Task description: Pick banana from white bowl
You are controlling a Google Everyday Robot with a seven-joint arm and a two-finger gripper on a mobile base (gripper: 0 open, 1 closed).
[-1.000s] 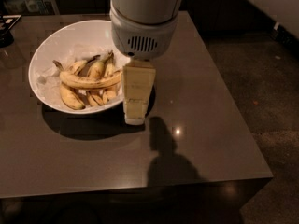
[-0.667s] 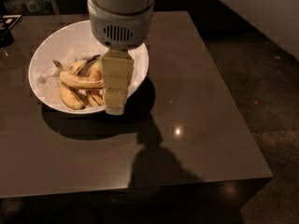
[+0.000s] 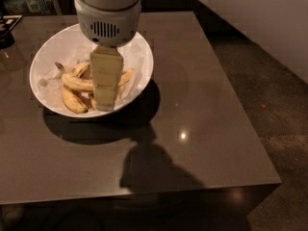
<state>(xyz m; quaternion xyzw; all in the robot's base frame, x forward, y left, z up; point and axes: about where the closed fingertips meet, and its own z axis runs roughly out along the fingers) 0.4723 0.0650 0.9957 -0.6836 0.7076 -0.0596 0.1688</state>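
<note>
The white bowl (image 3: 57, 47) stands on the far left part of the dark table. Several yellow bananas lie in it. The banana (image 3: 79, 83), the longest one, lies across the middle of the bowl, and its middle is hidden behind my gripper. My gripper (image 3: 105, 102) hangs straight down over the bowl's right half, with its cream-coloured end right over the long banana. I cannot tell whether it touches any banana.
A shorter, stubbier banana (image 3: 72, 100) lies at the bowl's front and another (image 3: 79, 69) behind the long one. A dark object (image 3: 6, 35) stands at the table's far left. The table's (image 3: 202, 129) right edge drops to speckled floor (image 3: 279, 109).
My gripper has moved left, from beside the bowl's right rim to over the bananas inside the bowl. The bananas and the bowl have not moved.
</note>
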